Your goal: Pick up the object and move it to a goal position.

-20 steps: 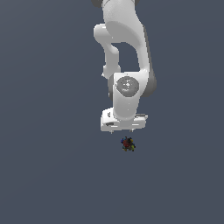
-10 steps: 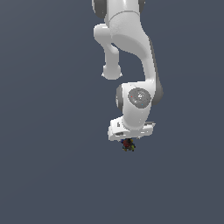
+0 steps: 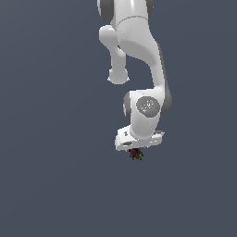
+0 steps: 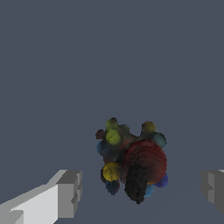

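The object (image 4: 131, 159) is a small dark lump with red, yellow, green and blue bumps on the flat grey floor. In the exterior view the object (image 3: 135, 154) peeks out just below the white hand. My gripper (image 4: 142, 188) is open, with one finger (image 4: 68, 192) on each side of the lump and a gap between each finger and it. In the exterior view the gripper (image 3: 137, 149) is directly over the lump and its fingers are hidden behind the hand.
The white arm (image 3: 139, 55) reaches down from the top of the exterior view. A plain grey floor (image 3: 46, 176) surrounds the object on every side.
The arm has come down and shifted toward the exterior view's right. The hand now covers only the upper edge of the object, which has stayed in place.
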{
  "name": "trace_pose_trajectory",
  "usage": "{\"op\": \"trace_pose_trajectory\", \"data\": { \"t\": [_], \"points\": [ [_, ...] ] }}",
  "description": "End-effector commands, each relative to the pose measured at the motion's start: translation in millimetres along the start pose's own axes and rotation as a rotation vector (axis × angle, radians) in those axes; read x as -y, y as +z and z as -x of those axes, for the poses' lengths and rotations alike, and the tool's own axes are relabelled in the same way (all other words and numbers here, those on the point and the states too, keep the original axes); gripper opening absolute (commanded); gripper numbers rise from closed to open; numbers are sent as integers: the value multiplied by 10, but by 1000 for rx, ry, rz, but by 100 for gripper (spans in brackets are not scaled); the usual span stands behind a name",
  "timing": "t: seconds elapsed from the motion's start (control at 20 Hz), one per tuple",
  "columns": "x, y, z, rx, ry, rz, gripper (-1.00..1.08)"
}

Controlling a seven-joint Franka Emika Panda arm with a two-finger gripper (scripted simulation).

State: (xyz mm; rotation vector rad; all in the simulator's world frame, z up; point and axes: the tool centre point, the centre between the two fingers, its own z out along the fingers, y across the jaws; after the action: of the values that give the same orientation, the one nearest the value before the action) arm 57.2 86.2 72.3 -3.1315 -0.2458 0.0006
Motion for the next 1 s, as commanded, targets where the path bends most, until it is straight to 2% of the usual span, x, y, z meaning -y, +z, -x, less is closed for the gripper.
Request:
{"op": "trace_pose_trajectory", "data": {
  "t": [0.0,0.25,0.55,0.6,0.95],
  "points": [
    [1,103,5,1,0,0,100],
    [3,358,8,0,-1,0,100],
    [4,427,-7,0,-1,1,100],
    [4,427,-7,0,-1,1,-100],
    [4,427,-7,0,-1,1,-100]
  ]
}}
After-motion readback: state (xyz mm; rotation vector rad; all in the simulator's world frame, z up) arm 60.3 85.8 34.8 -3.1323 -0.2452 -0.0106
